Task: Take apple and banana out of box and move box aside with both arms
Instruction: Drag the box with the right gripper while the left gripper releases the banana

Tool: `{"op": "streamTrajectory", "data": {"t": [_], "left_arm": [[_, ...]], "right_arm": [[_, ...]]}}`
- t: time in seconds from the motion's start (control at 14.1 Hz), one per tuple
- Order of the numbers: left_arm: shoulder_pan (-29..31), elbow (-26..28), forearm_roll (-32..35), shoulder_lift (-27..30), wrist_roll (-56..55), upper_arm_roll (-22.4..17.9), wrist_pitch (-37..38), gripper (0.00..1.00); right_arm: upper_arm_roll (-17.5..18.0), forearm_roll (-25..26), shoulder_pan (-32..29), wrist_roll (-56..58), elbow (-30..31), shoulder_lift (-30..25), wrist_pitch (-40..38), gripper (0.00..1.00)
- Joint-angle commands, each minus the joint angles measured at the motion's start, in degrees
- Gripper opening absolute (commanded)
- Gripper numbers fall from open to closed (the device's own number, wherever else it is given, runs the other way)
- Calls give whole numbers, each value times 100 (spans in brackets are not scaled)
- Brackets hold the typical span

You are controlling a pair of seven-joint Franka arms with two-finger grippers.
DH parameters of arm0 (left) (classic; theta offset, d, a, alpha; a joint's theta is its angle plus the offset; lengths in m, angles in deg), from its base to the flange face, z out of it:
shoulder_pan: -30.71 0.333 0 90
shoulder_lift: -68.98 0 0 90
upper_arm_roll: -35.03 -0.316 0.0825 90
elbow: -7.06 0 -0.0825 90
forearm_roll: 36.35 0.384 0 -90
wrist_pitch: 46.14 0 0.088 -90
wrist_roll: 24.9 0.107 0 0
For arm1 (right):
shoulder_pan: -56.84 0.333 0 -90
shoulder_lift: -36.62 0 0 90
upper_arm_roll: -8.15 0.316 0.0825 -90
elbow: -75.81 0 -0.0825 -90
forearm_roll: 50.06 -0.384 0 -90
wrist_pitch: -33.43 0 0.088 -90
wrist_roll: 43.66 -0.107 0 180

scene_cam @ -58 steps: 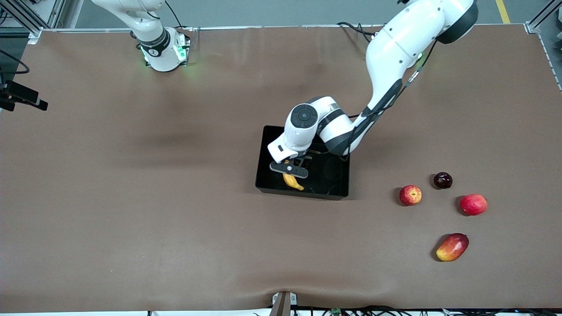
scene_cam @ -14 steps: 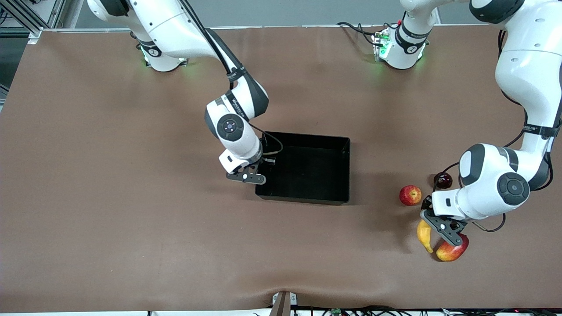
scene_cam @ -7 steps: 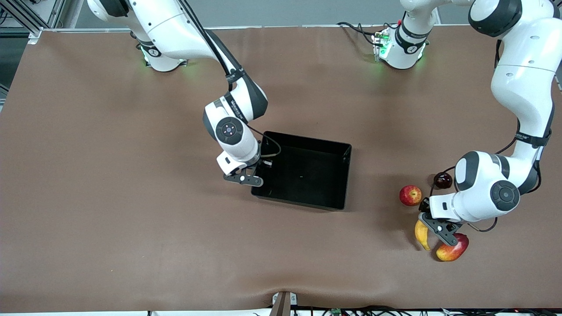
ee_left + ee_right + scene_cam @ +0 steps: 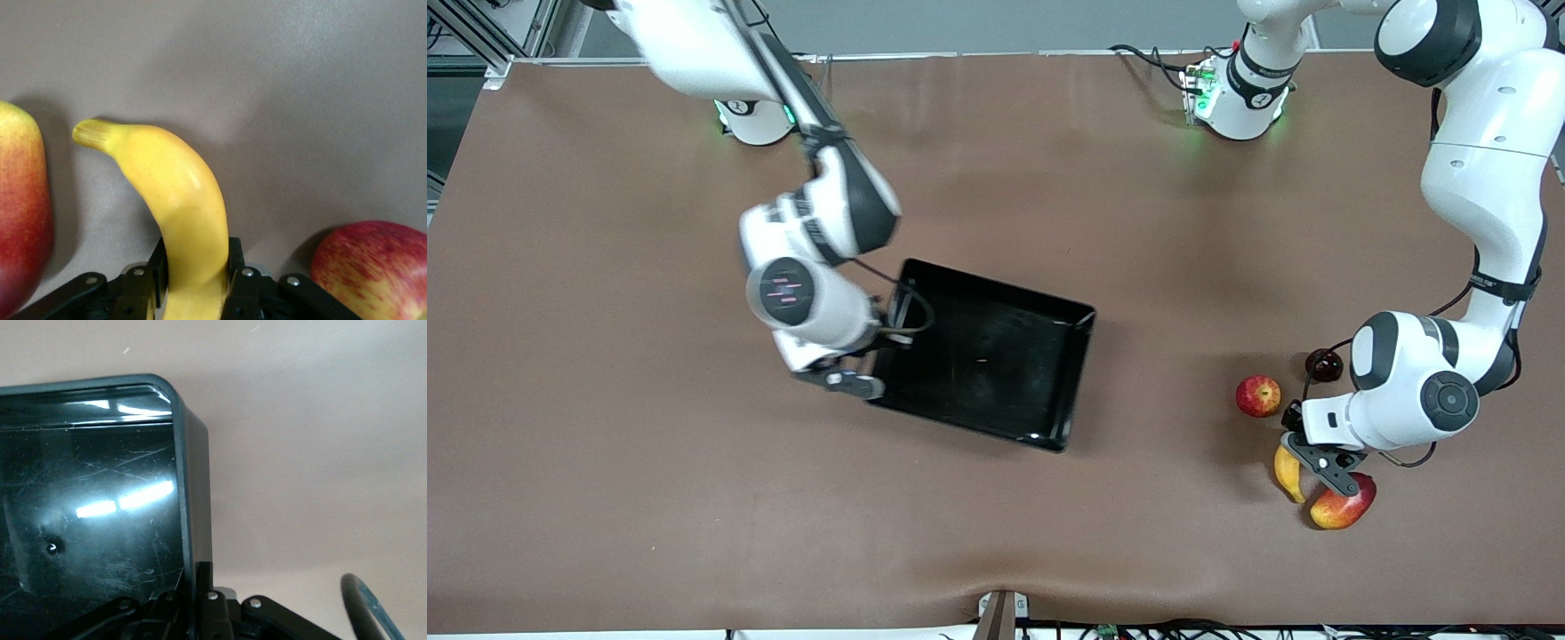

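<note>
Black box (image 4: 983, 364) held tilted above mid-table, right gripper (image 4: 869, 360) clamping its wall, fingers half hidden | yellow banana (image 4: 1286, 473) lying between apple (image 4: 1257, 396) and mango (image 4: 1343, 507), left gripper (image 4: 1303, 467) opening around it

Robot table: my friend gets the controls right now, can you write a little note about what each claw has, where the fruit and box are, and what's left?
Right claw: shut on the wall of the box, which is held tilted above the table.
Left claw: opening around the banana, low over the table between the apple and the mango.
Done: box is empty; apple lies on the table toward the left arm's end.
Left: let go of the banana, move the box aside with the right arm.
</note>
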Motion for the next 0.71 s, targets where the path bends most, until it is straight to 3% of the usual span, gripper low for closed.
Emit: {"op": "streamTrajectory", "data": {"t": [0.0,0.21,0.64], "left_arm": [[-3,-113,-129,-15,44,3,-94,100],[58,-105,-375,362,87,65,90,100],[-12,-78,-709,1531,-561,276,1433,100]], "right_arm": [[88,4,-657,285,82,-445,-578,0],[88,66,-1493,1170,90,-648,-966,0],[87,442,-3172,3737,319,-604,-1099,0]]}}
